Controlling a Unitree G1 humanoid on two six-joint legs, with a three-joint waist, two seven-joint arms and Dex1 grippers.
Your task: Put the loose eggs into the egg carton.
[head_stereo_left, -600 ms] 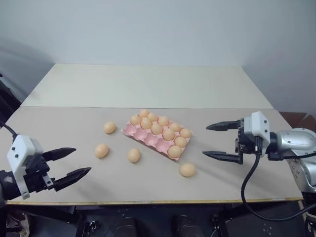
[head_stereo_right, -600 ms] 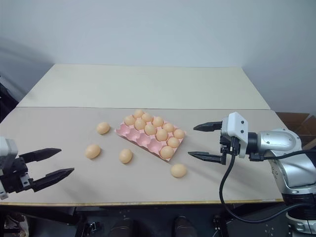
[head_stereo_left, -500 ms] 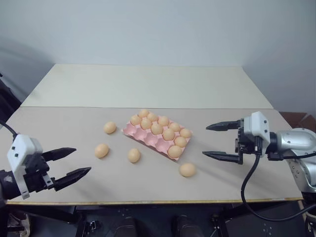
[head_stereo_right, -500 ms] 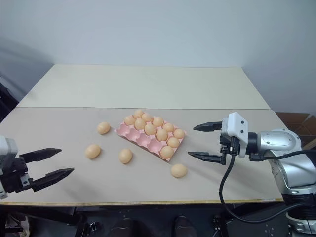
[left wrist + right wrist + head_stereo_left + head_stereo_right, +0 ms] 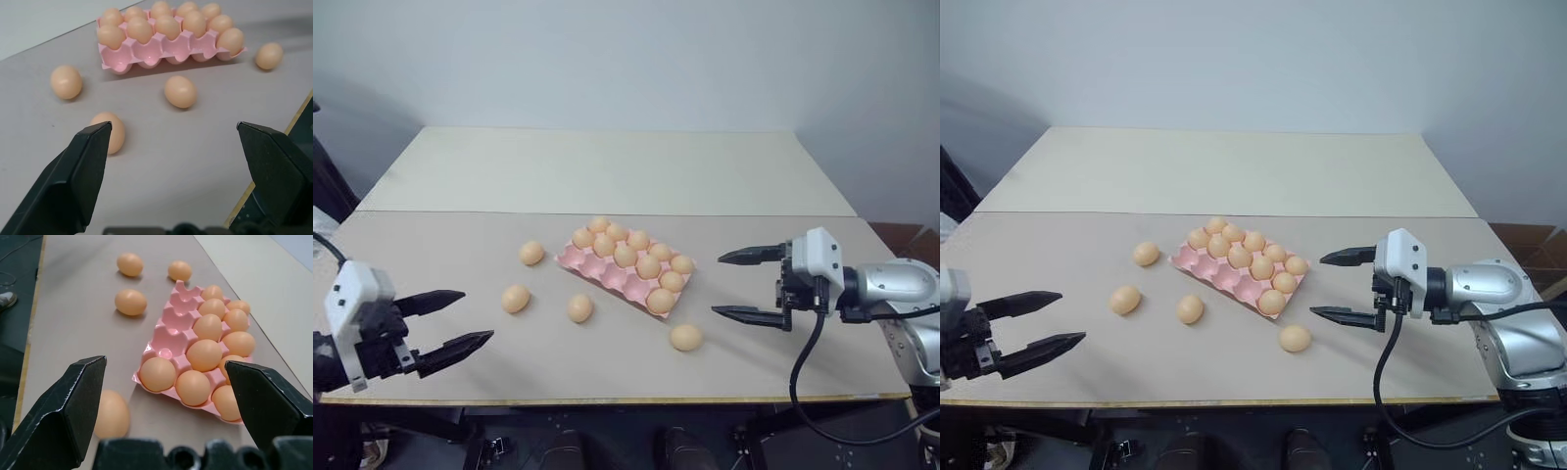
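meanwhile both claws, left gripper [image 5: 460, 320] and right gripper [image 5: 744, 285], gape empty; four loose eggs [image 5: 579, 307] lie scattered around the table's [image 5: 460, 255] middle, beside the egg carton [image 5: 607, 272] with perhaps four empty cups.

Beige table [image 5: 607, 176] carried the pink egg carton [image 5: 607, 273] near its middle. Four loose eggs lay on the tabletop around the carton: three [image 5: 530, 253] [image 5: 516, 298] [image 5: 579, 307] left of it, one [image 5: 685, 337] off its near right corner.
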